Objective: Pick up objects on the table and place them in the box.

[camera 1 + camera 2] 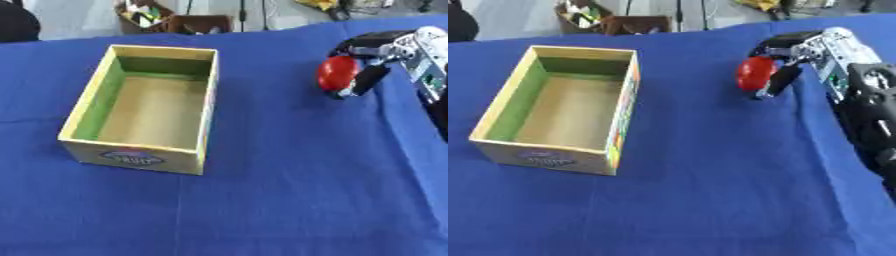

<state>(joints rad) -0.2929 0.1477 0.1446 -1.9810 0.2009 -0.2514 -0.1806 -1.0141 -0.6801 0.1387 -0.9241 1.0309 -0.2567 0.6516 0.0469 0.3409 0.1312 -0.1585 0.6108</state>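
A: What sits on the left?

B: An open box on the blue cloth. It has yellow walls, a green lining on its left and far inner sides, and a tan floor. A printed label shows on its near wall, too blurred to read. Nothing shows inside it.

A: And the middle?

B: Bare blue cloth between the box and the arm, with a fold line running toward the near edge.

A: Then the right side?

B: The right hand comes in from the upper right, black with silver parts. Its fingers and thumb are curled round a red ball, fingers over the top and the thumb down the near side. The ball is well apart from the box, to its right and a little farther back.

A: Is the ball resting on the cloth or lifted?

B: I cannot tell; it is low over the cloth, and the thumb's tip reaches down near the surface.

A: The left hand?

B: It shows in neither view.
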